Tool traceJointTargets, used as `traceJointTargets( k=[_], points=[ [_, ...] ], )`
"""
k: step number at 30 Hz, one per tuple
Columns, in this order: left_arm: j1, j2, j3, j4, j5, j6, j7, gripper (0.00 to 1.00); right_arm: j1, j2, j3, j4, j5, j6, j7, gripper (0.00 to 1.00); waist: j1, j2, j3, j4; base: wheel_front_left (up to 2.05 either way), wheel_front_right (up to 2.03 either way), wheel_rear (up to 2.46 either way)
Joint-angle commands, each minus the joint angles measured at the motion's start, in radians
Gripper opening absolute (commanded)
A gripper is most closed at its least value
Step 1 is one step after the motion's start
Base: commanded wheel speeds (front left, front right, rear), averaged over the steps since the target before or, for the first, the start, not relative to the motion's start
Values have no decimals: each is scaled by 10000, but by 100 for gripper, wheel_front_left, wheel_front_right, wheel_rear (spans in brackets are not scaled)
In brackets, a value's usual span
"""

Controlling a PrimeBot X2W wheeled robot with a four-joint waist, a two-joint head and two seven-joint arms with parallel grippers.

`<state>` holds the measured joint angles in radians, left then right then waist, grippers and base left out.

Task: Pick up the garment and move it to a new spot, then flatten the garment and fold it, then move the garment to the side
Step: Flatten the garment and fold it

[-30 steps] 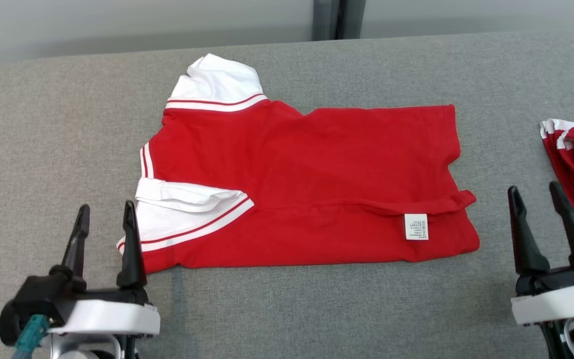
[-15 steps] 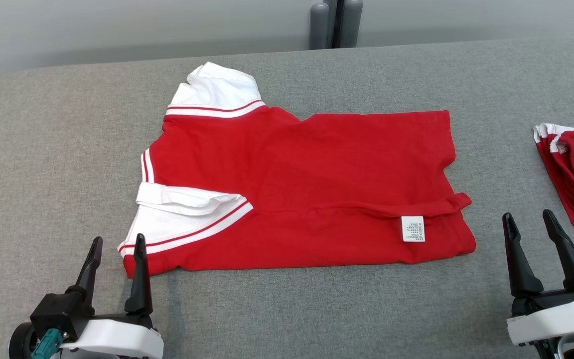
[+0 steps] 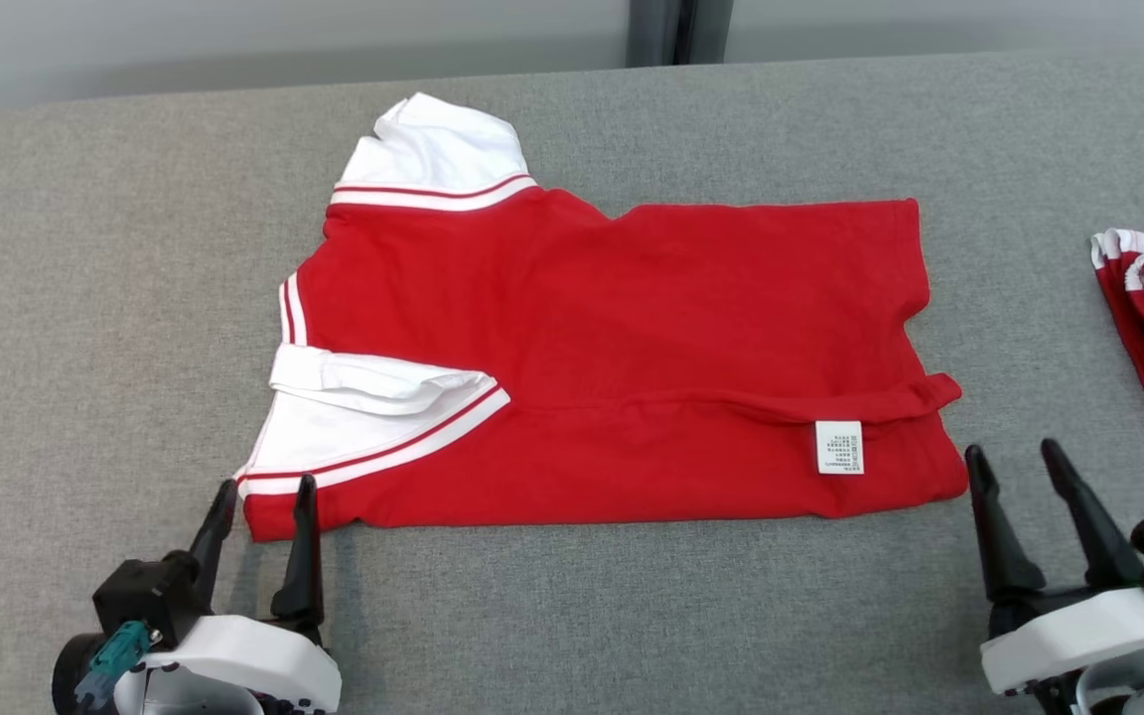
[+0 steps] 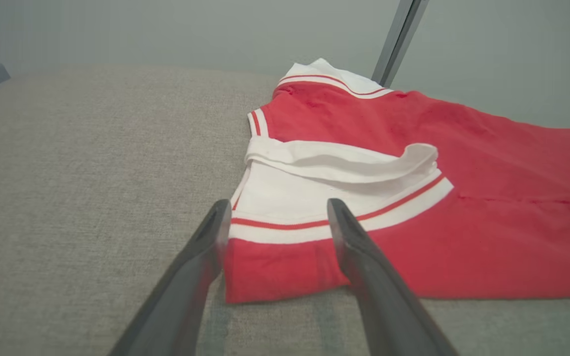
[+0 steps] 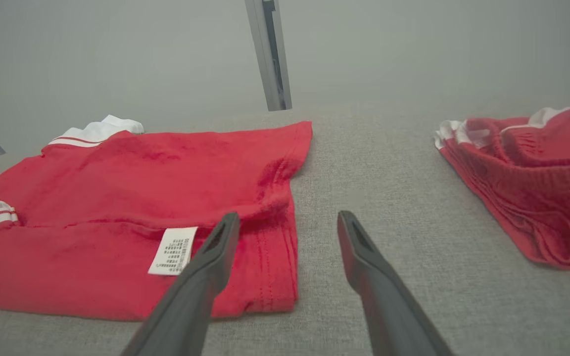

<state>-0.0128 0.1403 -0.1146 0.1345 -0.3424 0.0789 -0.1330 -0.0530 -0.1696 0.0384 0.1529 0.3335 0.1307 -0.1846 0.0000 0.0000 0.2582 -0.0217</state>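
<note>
The left gripper (image 3: 266, 501) and right gripper (image 3: 1017, 467), both spread and empty, flank the near corners of the red garment (image 3: 632, 318) lying flat on the grey table (image 3: 85, 298). Likely best: pinch both layers at each corner, then lift evenly toward the far edge.

The garment (image 3: 622, 318) is a red shirt with white sleeves edged in a red stripe. It lies flat on the grey cloth (image 3: 85, 248), sleeves to the left, hem to the right. The far sleeve (image 3: 428, 154) sticks out past the far edge. The near sleeve (image 3: 363, 422) lies folded over the body. A near strip is turned over, showing a white label (image 3: 839, 447).
</note>
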Motion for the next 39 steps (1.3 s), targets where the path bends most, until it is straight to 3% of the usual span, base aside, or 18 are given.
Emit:
traceJointTargets(
  k=[1,12,18,19,20,21,22,23,30,39],
  points=[
    [-204,-19,-25,251,-97,-68,43,100,-80,22,54,276,65,2,55,100,0,0,151,28,0,0,0],
    [-916,-96,91,1711,-713,-360,315,100,-884,183,630,2081,497,2,-209,100,0,0,651,-45,0,0,0],
    [-1105,-88,113,2111,-826,-290,389,100,-1196,219,1019,2735,771,2,-87,100,0,0,737,-66,0,0,0],
    [-1132,-93,90,2172,-842,-291,428,100,-1213,228,1118,2818,841,2,-17,83,0,0,738,-60,0,0,0],
    [-1142,-91,61,2214,-854,-325,464,87,-1220,234,1222,2888,889,4,56,42,0,0,734,-50,0,0,0],
    [-1140,-89,31,2241,-858,-361,449,46,-1238,224,1275,2946,943,4,73,13,0,0,727,-39,0,0,0],
    [-1158,-82,-3,2269,-835,-376,434,9,-1254,216,1314,2984,1010,4,65,0,0,0,719,-28,0,0,0],
    [-1189,-78,-28,2310,-824,-385,441,0,-1255,213,1372,3026,1111,2,108,0,0,0,706,-19,0,0,0],
    [-1119,80,-48,2256,-824,-378,412,0,-1207,17,1598,3030,1456,1,56,0,0,0,528,-6,0,0,0],
    [167,190,-42,1299,-898,-48,617,0,-274,-337,1488,2348,1722,1,293,0,0,0,-47,77,0,0,0]
  ],
)
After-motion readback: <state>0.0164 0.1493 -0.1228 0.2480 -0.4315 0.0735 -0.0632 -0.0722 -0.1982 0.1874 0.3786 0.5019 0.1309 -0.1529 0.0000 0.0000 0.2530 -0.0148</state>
